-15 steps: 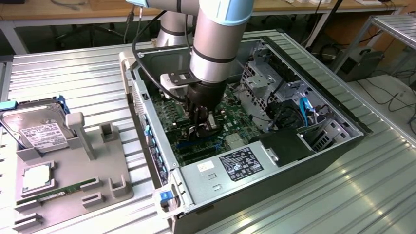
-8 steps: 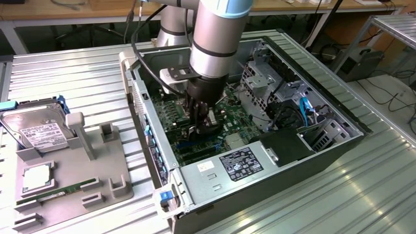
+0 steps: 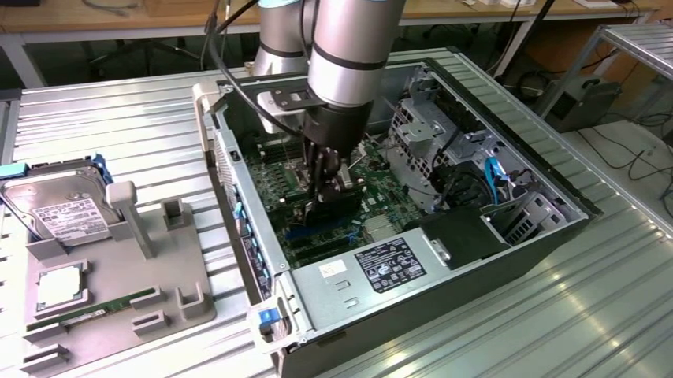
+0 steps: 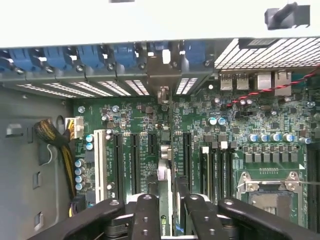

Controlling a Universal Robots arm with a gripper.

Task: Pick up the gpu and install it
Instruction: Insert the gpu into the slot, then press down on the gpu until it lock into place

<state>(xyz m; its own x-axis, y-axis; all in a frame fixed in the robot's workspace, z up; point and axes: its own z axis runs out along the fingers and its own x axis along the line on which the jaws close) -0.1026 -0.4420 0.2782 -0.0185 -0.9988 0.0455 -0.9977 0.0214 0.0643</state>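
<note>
In the exterior view the arm (image 3: 352,47) ran off the far edge of the picture and covered part of the motherboard (image 3: 276,179) inside the case. The gpu (image 3: 334,206) stood edge-on below the hand (image 3: 328,183), so its fan face could not be made out. In the wrist view the fingers (image 4: 146,215) were cut off at the picture's edge and hid most of the card; whether they pressed it could not be told. The label (image 3: 387,264) print was too small to read. Only the near edge of the hard drive (image 3: 61,211) was hidden by the grey holder (image 3: 124,260).
</note>
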